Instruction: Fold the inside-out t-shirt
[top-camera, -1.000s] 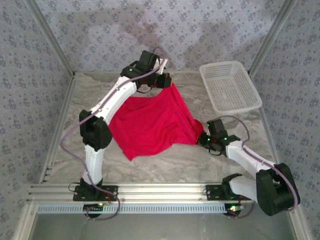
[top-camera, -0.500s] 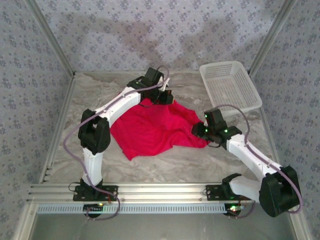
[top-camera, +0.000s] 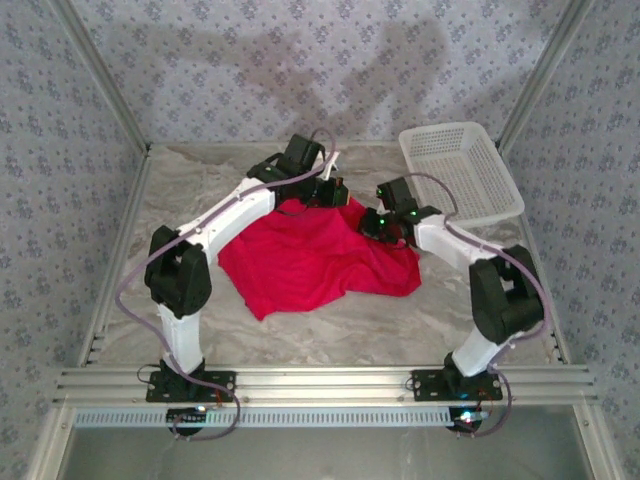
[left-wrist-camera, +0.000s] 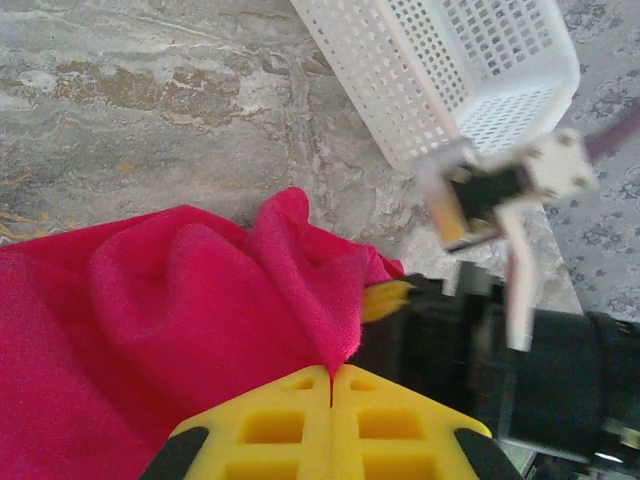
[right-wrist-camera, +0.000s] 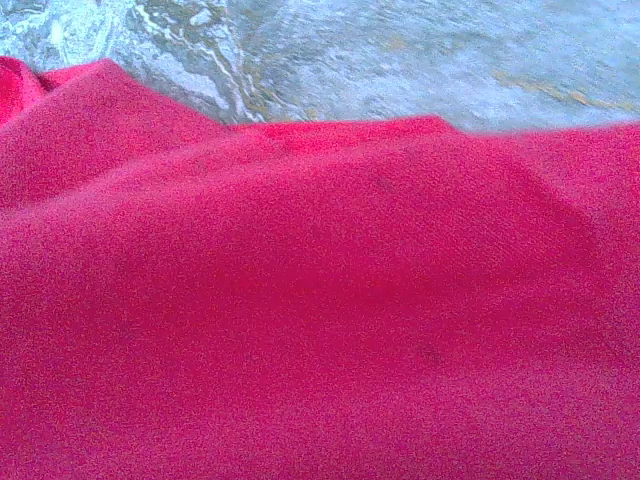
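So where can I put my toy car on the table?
Bare table left of the red t-shirt, and between it and the near rail. Crowded at the far right: left gripper, right gripper and white basket.

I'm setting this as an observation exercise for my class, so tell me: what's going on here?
Two robot arms are working on a red t-shirt lying crumpled on the table. The left gripper is shut on a fold at its far edge. The right gripper is at the cloth beside it; whether it grips is unclear. A white basket sits apart, far right.
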